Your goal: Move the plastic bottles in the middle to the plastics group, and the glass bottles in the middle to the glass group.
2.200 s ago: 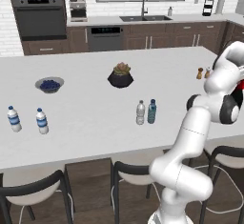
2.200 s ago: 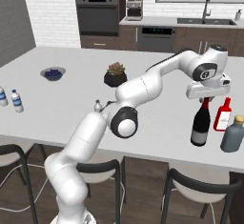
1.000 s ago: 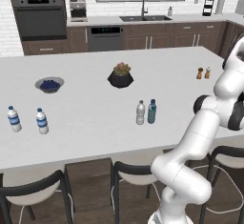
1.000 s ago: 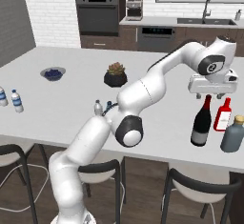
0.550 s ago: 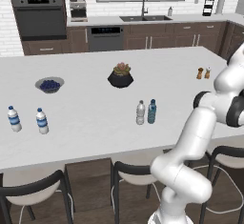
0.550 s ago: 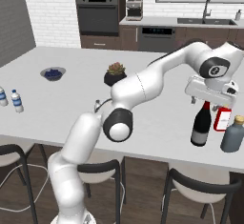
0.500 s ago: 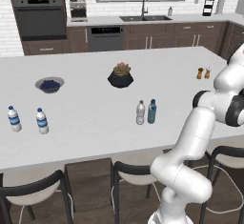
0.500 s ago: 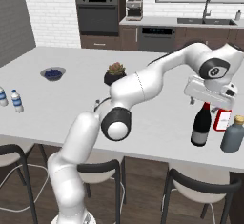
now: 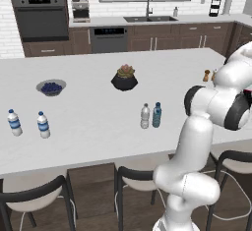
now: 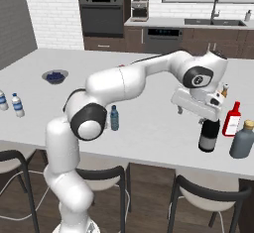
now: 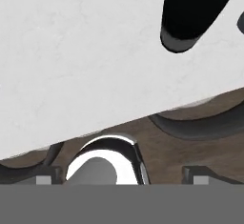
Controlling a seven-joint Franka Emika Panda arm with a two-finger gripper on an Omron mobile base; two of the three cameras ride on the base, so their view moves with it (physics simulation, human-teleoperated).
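The tall dark wine bottle point(image 10: 209, 136) stands near the counter's front right edge, its neck hidden behind my hand. Beside it are the red bottle with a white patch point(image 10: 231, 120) and a grey-blue bottle point(image 10: 243, 140). My gripper point(image 10: 191, 114) hangs open just left of the wine bottle's top. In the hand view the wine bottle point(image 11: 193, 13) is a dark shape at the upper right, clear of the widely spread fingertips point(image 11: 44, 180). The clear grey bottle point(image 9: 144, 116) and the teal bottle point(image 9: 156, 115) stand together mid-counter. Two blue-labelled water bottles point(image 9: 14, 123) point(image 9: 43, 125) stand far left.
A potted plant point(image 9: 124, 77) and a bowl of blueberries point(image 9: 50, 87) sit further back on the white counter point(image 9: 93, 122). Two small shakers point(image 9: 206, 75) stand at the right. Stools point(image 11: 102, 163) line the counter's front edge below my hand.
My hand has come down and a little left, and now covers the wine bottle's neck in the right base view. The bottles have not moved.
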